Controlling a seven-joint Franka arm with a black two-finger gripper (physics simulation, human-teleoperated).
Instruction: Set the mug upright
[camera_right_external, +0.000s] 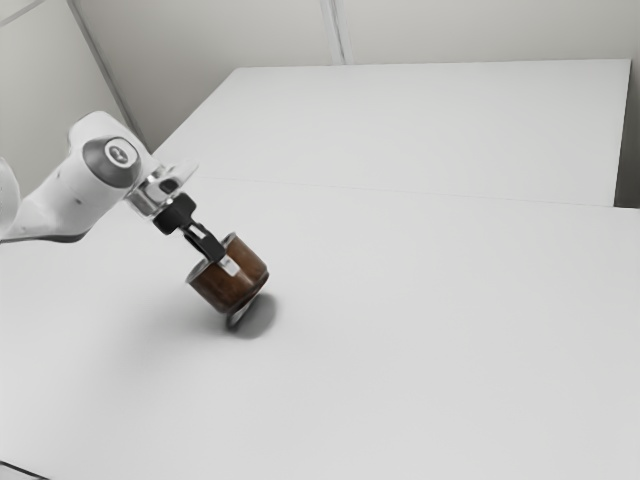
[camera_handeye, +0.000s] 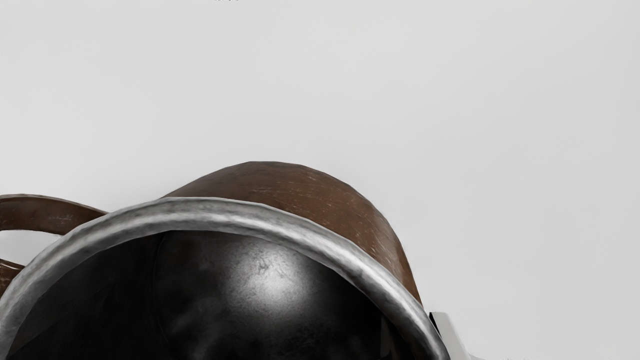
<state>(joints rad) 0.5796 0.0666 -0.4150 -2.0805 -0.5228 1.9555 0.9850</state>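
White tabletop (camera_right_external: 450, 330), thin seam (camera_right_external: 420, 193) across it, pale walls (camera_right_external: 210, 40) beyond, narrow strip (camera_right_external: 335, 30) on 1

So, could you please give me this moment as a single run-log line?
task: set mug upright | gripper: shut on mug's wall | pose: tilted | handle: mug's lower side, toward table | status: not yet upright

Robot arm, one (camera_right_external: 75, 195), black gripper, one (camera_right_external: 229, 266), brown mug, one (camera_right_external: 232, 285), with one grey rim (camera_handeye: 280, 215) and one handle (camera_handeye: 45, 215), pale tabletop (camera_right_external: 450, 350), crossed by one thin seam (camera_right_external: 400, 192).
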